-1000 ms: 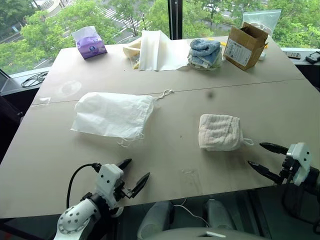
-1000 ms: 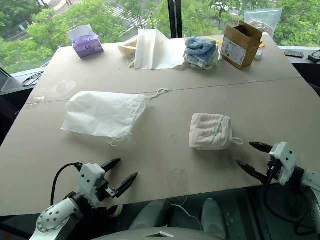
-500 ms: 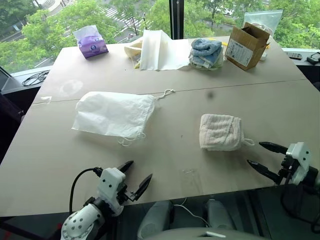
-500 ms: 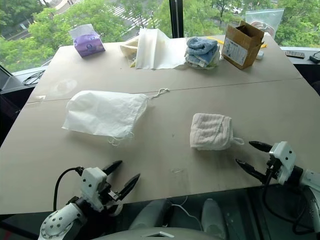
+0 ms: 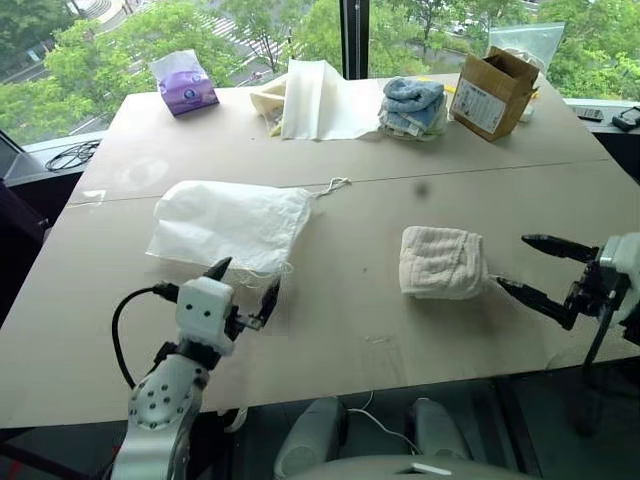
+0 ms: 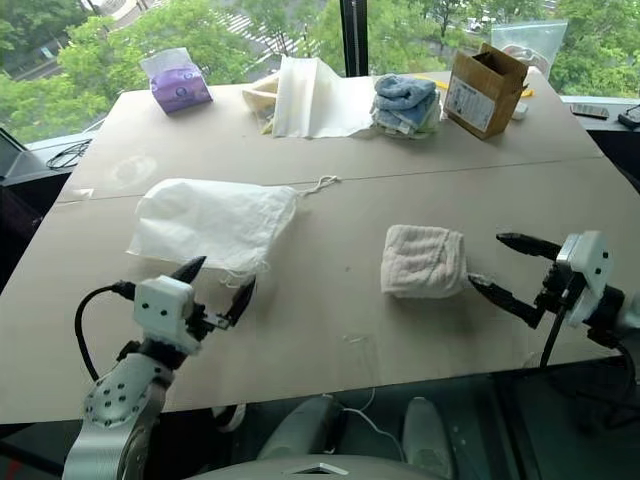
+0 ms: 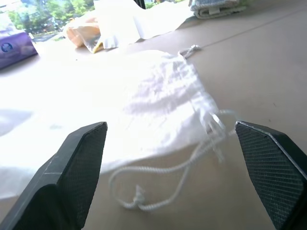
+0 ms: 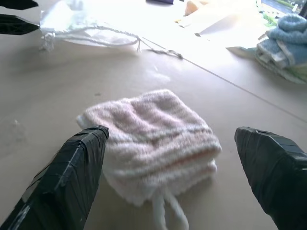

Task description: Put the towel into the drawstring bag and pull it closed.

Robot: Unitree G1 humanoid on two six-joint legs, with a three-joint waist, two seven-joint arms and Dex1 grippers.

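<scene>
Drawstring bag (image 5: 230, 226) lies flat on the left half of the table (image 5: 340, 320), mouth and cords facing right. Left gripper (image 5: 243, 285) hovers near its cords, fingers spread wide, empty. Towel (image 5: 440, 263) lies folded right of centre. Right gripper (image 5: 533, 268) sits just beside it, fingers wide apart, empty.
</scene>
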